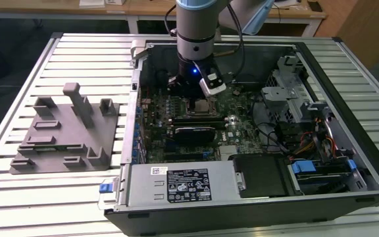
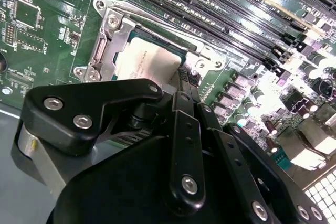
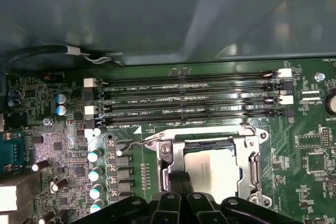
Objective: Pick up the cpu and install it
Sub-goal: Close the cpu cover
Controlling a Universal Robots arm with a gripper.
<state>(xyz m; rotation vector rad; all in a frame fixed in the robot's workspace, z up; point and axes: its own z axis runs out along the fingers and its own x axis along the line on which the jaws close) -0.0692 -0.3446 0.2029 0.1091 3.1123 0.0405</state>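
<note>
Inside the open computer case point(image 1: 262, 59), over the motherboard point(image 1: 239, 131), your gripper point(image 1: 196, 95) is hanging with fingers pinched together on nothing. In the first wrist view the socket point(image 3: 253, 163) is cradling the cpu point(image 3: 212, 165), lying flat just under the fingertips, which are hiding its near edge.

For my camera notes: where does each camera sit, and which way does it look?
Exterior view: off the arm, above, looks down into the open computer case; arm and pincer show.
First wrist view: on the wrist, faces the green board; pincer shows.
Second wrist view: on the wrist, behind the pincer body, faces the green board.
Both wrist views share the chip in its socket.
</note>
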